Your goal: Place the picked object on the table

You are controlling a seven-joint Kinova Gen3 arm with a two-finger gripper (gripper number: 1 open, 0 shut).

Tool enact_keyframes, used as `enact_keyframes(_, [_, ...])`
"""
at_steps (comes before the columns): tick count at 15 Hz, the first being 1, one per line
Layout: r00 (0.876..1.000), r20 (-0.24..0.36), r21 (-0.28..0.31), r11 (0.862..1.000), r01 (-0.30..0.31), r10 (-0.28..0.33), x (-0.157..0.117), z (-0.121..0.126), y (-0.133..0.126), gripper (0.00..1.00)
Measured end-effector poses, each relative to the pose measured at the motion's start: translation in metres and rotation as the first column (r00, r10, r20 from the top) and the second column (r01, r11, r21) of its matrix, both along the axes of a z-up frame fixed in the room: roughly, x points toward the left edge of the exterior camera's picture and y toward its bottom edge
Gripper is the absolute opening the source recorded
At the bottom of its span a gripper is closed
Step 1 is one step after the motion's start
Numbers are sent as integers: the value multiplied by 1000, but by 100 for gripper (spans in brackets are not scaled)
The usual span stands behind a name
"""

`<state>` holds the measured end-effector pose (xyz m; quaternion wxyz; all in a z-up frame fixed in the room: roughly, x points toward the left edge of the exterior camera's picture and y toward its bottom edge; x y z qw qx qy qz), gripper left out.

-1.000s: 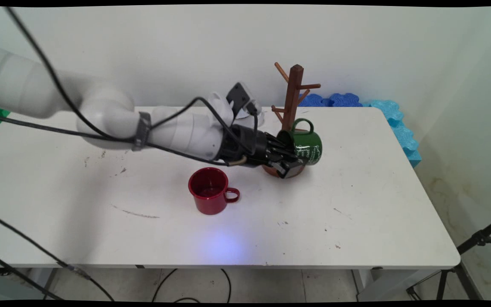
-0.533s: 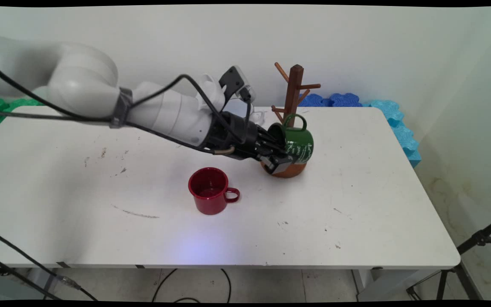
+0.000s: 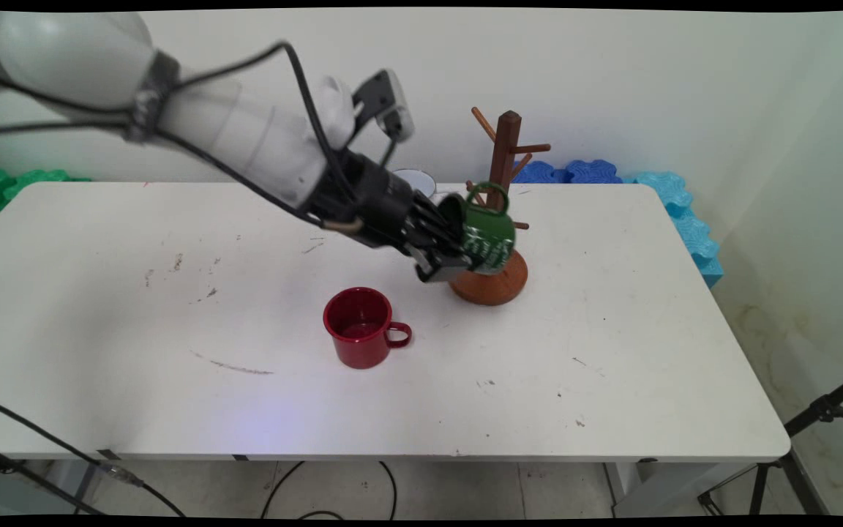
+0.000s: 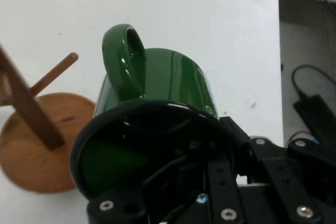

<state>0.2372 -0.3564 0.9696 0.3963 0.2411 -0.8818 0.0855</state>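
My gripper [image 3: 458, 252] is shut on a green mug [image 3: 489, 234], one finger inside its mouth and one outside on the wall. The mug hangs tilted on its side in the air, its handle [image 3: 488, 195] pointing up, just in front of the brown wooden mug tree [image 3: 503, 157] and above that tree's round base [image 3: 498, 282]. In the hand view the green mug [image 4: 157, 87] fills the middle with its handle [image 4: 123, 56] up, and the tree's base [image 4: 37, 150] and a peg [image 4: 52, 74] lie to the left. A red mug [image 3: 359, 326] stands upright on the table to the lower left.
A white cup [image 3: 414, 181] sits behind the arm near the table's far edge. Blue foam tiles [image 3: 656, 190] lie along the far right corner and green ones [image 3: 4, 183] at the far left. A tripod leg [image 3: 824, 417] stands off the right edge.
The arm has risen and drawn back to the left, lifting the green mug from low beside the tree's base up to the level of the lower pegs. The red mug has not moved.
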Motion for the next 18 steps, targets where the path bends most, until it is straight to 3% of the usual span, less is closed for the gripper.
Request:
enact_keyframes(4, [993, 118, -9, 1000, 17, -16, 21, 31, -4, 0])
enact_keyframes(9, [966, 257, 0, 1000, 9, -9, 42, 45, -14, 0])
enact_keyframes(14, [910, 415, 16, 1000, -10, 3, 63, 44, -33, 0])
enact_keyframes(18, [841, 541, 48, 998, -33, 2, 76, 31, -53, 0])
